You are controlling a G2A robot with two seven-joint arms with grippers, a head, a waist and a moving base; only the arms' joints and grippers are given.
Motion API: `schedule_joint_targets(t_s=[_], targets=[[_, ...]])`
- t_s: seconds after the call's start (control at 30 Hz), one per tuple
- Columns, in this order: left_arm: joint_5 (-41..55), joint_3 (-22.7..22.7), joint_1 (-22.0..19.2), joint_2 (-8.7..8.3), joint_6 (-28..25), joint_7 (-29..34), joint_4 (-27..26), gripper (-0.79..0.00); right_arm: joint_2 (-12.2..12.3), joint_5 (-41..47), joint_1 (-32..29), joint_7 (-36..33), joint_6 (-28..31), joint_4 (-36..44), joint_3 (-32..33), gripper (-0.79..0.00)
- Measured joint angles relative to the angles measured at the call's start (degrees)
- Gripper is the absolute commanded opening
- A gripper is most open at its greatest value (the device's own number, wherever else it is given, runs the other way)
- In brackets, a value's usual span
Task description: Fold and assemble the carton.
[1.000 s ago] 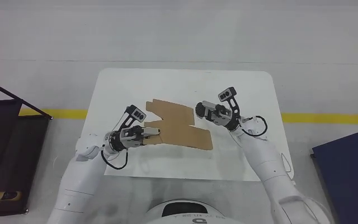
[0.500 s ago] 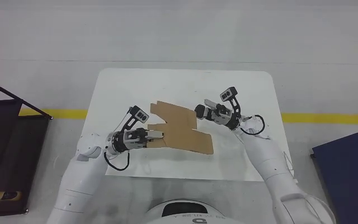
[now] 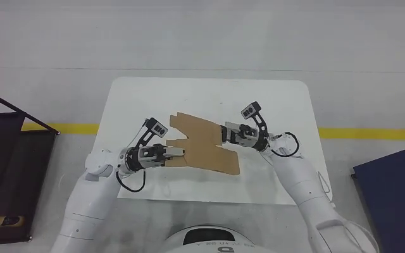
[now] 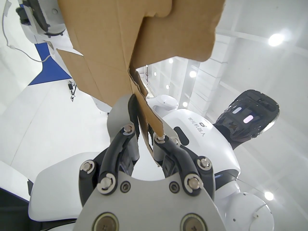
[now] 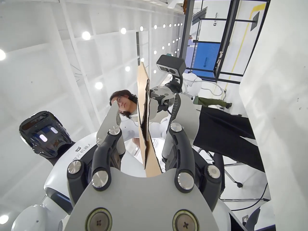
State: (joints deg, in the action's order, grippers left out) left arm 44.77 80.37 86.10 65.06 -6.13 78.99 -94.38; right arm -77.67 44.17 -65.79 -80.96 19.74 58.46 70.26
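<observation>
The carton is a flat brown cardboard blank with cut flaps, held over the middle of the white table. My left gripper is shut on its left edge; in the left wrist view the fingers pinch a flap while the carton spreads out beyond them. My right gripper is open at the carton's right edge. In the right wrist view the carton shows edge-on between the right gripper's spread fingers, and the left gripper holds the far edge.
The table has bare white surface all around the carton. A dark rack stands on the floor to the left and a blue mat lies to the right. A yellow floor line runs under the table.
My right gripper has moved left and turned, so its open fingers now straddle the carton's right edge. The left gripper shifted the carton slightly right and still holds it.
</observation>
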Motion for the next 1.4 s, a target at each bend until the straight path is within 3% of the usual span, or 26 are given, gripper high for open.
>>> schedule_joint_targets(t_s=[0.23, 0.57, 0.97, 1.0, 1.03, 1.27, 1.4], targets=[[-0.15, -0.52, -0.2, -0.21, -0.09, 0.26, 0.32, -0.785, 0.04, 2.97, -0.38, -1.41, -0.39, 1.32, -0.06, -0.505], [0.08, -0.4, -0.22, -0.56, -0.6, 0.42, 1.09, -0.785, 0.49, 3.18, -0.81, -1.16, 0.07, 2.38, 0.57, -0.776], [-0.27, -0.59, -0.02, -0.91, -1.44, -0.31, 1.57, -0.785, 1.12, 1.41, -1.72, 1.32, 1.53, 4.08, 1.36, -0.785], [0.01, -0.57, 0.05, -0.9, -1.77, -0.95, 1.64, -0.6, 1.21, 0.99, -1.86, 2.16, 2.0, 4.19, 1.61, -0.785], [0.39, -0.55, 0.11, -0.86, -2.07, -1.69, 1.65, 0.0, 1.28, 0.41, -1.93, 2.97, 2.38, 4.24, 1.76, -0.785], [3.82, 0.14, 0.2, -0.65, -3.46, -6.83, 2.19, 0.0, 1.75, -1.76, -3.13, 7.67, 5.24, 4.09, 3.1, -0.785], [4.66, 2.84, 0.44, -0.78, -5.15, -11.22, 5.31, 0.0, 2.09, -1.51, -5.14, 11.85, 9.2, 3.85, 5.27, -0.785]])
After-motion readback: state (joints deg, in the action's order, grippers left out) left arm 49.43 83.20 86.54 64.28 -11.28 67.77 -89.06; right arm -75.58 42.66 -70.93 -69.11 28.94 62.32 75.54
